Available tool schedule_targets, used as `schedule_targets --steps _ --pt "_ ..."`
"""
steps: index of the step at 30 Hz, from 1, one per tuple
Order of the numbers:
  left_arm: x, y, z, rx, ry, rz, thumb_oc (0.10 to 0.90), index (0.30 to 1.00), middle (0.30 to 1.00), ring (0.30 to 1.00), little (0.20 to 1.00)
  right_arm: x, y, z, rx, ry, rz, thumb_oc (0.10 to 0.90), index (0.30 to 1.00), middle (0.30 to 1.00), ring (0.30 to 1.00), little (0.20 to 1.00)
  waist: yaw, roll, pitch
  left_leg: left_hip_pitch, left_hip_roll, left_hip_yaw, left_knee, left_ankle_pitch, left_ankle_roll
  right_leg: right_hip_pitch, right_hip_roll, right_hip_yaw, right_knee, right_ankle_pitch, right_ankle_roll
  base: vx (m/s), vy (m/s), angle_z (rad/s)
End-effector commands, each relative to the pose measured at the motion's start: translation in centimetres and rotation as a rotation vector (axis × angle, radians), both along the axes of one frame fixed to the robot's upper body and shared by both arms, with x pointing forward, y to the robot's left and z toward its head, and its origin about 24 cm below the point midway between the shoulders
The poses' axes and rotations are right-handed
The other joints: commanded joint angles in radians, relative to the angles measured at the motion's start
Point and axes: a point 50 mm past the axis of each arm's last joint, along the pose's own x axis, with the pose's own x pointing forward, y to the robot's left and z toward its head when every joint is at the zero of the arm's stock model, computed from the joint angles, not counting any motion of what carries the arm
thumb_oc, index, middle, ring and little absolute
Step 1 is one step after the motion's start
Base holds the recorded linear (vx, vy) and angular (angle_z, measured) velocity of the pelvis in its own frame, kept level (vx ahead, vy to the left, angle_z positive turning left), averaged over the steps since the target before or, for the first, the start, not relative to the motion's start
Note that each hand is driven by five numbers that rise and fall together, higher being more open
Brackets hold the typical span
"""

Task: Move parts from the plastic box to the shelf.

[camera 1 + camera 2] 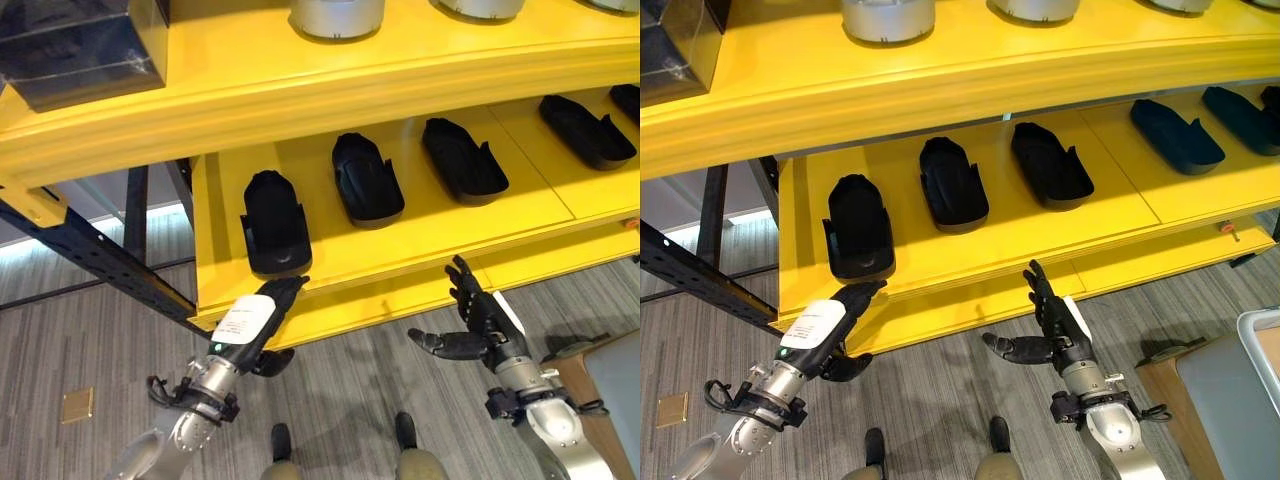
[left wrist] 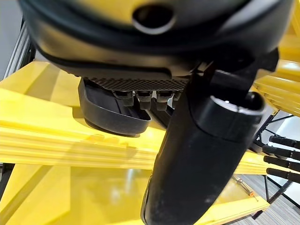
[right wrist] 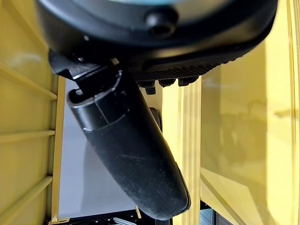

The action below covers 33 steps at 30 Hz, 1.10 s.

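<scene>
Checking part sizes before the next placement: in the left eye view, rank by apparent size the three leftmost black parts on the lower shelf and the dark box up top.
1. Dark box, cut off by the frame.
2-4. Left part, second part, third part: alike; differences may be nearness.

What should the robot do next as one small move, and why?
Probably draw the left hand back from the shelf edge. Its straight fingers reach the leftmost black part, which already rests on the yellow shelf, and hold nothing. The right hand is open and empty too.
</scene>
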Motion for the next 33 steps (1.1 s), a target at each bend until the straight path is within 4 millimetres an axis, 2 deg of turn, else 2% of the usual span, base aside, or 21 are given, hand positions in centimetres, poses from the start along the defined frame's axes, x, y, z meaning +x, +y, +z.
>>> schedule_targets --steps 1,12,22,33 --pt "2.1 -0.2 3.7 -0.027 -0.227 -0.007 0.900 1.000 1.000 1.000 1.000 1.2 1.2 6.4 0.037 -0.350 0.053 0.900 1.000 1.000 1.000 1.000 -0.001 -0.049 -0.015 0.061 0.047 0.037 -0.008 -0.026 0.001 0.017 0.030 -0.018 0.047 -0.058 -0.043 0.00 0.000 0.00" --pt "2.8 -0.4 3.4 -0.028 -0.234 0.009 0.900 1.000 1.000 1.000 1.000 1.2 1.1 6.1 0.045 -0.336 0.041 0.900 1.000 1.000 1.000 1.000 -0.003 -0.054 -0.014 0.064 0.048 0.037 -0.007 -0.028 0.002 0.020 0.031 -0.015 0.043 -0.057 -0.044 0.00 0.000 0.00" --pt "3.5 -0.1 1.2 -0.001 -0.161 0.068 0.900 1.000 1.000 1.000 1.000 1.2 1.1 5.7 0.053 -0.323 0.026 0.900 1.000 1.000 1.000 1.000 -0.008 -0.057 -0.013 0.066 0.048 0.039 -0.006 -0.028 0.002 0.019 0.029 -0.012 0.045 -0.059 -0.045 0.00 0.000 0.00" --pt "3.8 0.7 0.1 0.021 -0.132 0.132 0.900 1.000 1.000 1.000 1.000 1.2 1.0 5.4 0.049 -0.312 0.019 0.900 1.000 1.000 1.000 1.000 -0.010 -0.059 -0.015 0.068 0.050 0.043 -0.007 -0.028 0.000 0.021 0.031 -0.010 0.042 -0.056 -0.045 0.00 0.000 0.00"
